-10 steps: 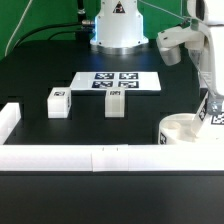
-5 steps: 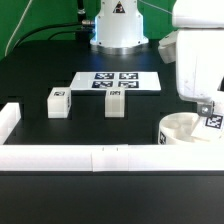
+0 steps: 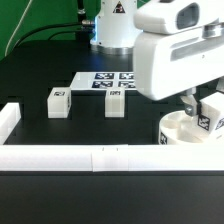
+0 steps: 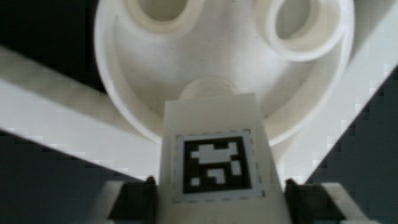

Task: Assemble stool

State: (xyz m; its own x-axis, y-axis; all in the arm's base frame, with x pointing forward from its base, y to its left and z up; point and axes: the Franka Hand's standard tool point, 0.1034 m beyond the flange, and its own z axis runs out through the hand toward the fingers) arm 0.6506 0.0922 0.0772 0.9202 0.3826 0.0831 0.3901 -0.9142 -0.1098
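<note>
The round white seat [image 3: 182, 131] sits at the exterior view's right against the front rail. In the wrist view the seat [image 4: 222, 70] shows two of its holes. My gripper [image 3: 206, 103] is shut on a white tagged leg block [image 3: 212, 112] and holds it just over the seat's right part. In the wrist view the gripper [image 4: 219, 200] has a finger [image 4: 135, 200] on each side of that leg block [image 4: 217, 150], which points at the seat. Two more leg blocks [image 3: 57, 102] [image 3: 115, 102] stand on the table to the left.
The marker board [image 3: 95, 78] lies behind the loose leg blocks. A long white rail [image 3: 90, 156] runs along the front, with a short rail end [image 3: 8, 119] at the left. The arm's bulky white body [image 3: 180, 55] hides the back right.
The arm's body has swung in from the right and now fills the upper right. The held leg block stays over the seat's right part, shifted slightly.
</note>
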